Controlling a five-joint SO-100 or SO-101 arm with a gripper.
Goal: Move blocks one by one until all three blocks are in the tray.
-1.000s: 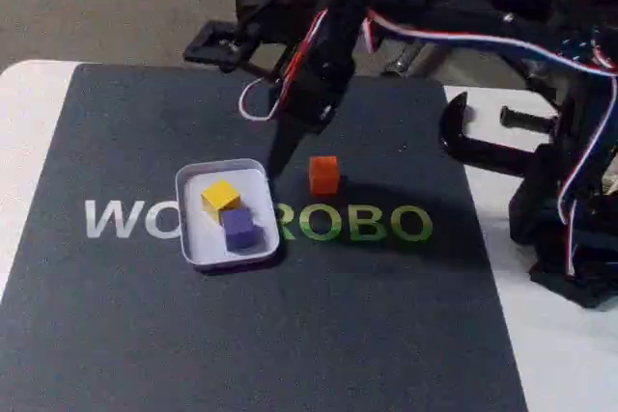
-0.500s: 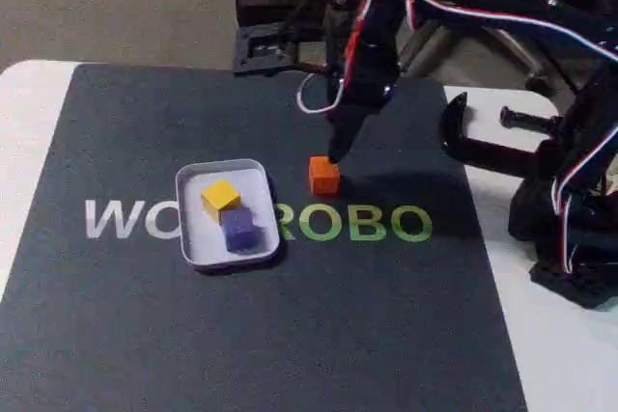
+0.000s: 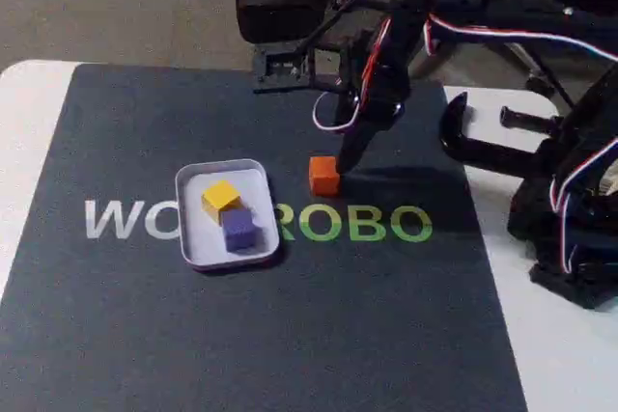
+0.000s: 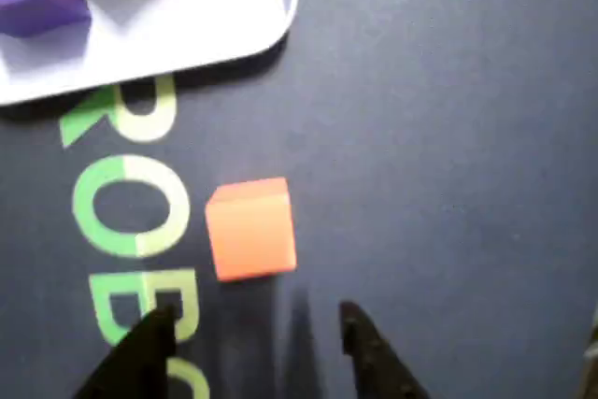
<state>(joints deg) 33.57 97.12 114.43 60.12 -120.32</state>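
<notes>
Orange block alone on the dark mat, just right of the tray in the fixed view, apart from its rim. Yellow block and purple block already inside, touching, so 2 of 3 done by the look of it. Gripper poised close by the orange block, jaws spread wider than it and empty, likely lined up to straddle it. From the wrist: open gap and both tips clear of the block. From the fixed view: arm leaning in from behind, black clamp at the table edge.
</notes>
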